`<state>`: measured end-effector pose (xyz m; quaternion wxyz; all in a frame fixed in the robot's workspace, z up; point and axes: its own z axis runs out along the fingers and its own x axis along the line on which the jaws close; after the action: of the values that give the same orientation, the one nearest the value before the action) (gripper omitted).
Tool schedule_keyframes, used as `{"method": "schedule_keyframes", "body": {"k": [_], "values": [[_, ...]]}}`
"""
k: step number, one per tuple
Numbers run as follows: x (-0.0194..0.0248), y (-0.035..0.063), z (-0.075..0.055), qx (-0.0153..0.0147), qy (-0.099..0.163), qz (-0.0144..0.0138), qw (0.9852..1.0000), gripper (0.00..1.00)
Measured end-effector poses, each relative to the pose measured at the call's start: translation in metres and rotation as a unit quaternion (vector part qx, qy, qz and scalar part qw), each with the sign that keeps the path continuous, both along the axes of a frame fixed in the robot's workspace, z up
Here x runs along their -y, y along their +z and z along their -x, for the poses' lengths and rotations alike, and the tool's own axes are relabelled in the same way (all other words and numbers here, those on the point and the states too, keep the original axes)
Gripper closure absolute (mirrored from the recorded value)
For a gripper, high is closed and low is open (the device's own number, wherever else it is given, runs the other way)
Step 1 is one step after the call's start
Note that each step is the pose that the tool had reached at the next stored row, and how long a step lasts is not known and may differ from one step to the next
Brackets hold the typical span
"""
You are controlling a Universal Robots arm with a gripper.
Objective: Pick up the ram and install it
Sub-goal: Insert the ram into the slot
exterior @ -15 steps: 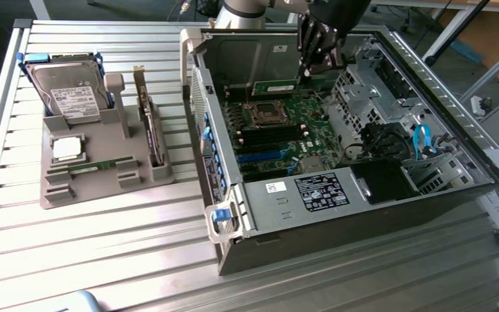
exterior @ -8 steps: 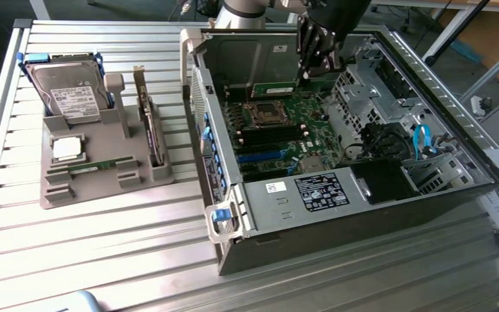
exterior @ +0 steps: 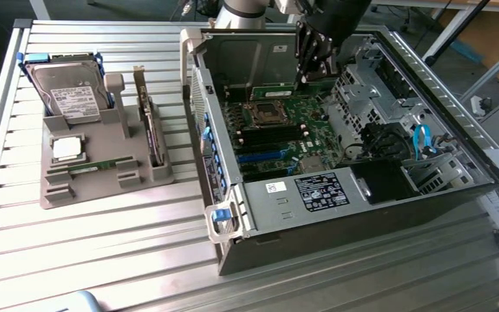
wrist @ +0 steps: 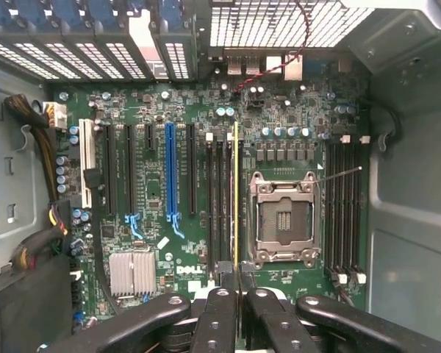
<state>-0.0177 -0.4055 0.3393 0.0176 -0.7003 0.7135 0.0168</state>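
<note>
I'm seeing the gripper (wrist: 235,271) clamped on the ram (wrist: 235,191), with its fingertips hiding the stick's near end. I'm getting the ram's thin yellowish edge from above and its green face from the side, but I cannot tell whether it is touching a slot. It is sitting just beside the CPU socket (wrist: 283,219), along the nearer of two banks of memory slots (wrist: 219,198), its long axis parallel to them. I'm counting two sticks: this one, and a second ram stick (exterior: 89,168) standing on its long edge in the grey tray (exterior: 102,188), well apart from the socket.
</note>
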Motion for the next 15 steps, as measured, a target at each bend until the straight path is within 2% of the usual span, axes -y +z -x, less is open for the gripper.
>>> {"method": "schedule_keyframes", "body": {"k": [15], "values": [[0.0, -0.0162, 0.0, 0.0, -0.013, 0.0, 0.9999, 0.88]]}}
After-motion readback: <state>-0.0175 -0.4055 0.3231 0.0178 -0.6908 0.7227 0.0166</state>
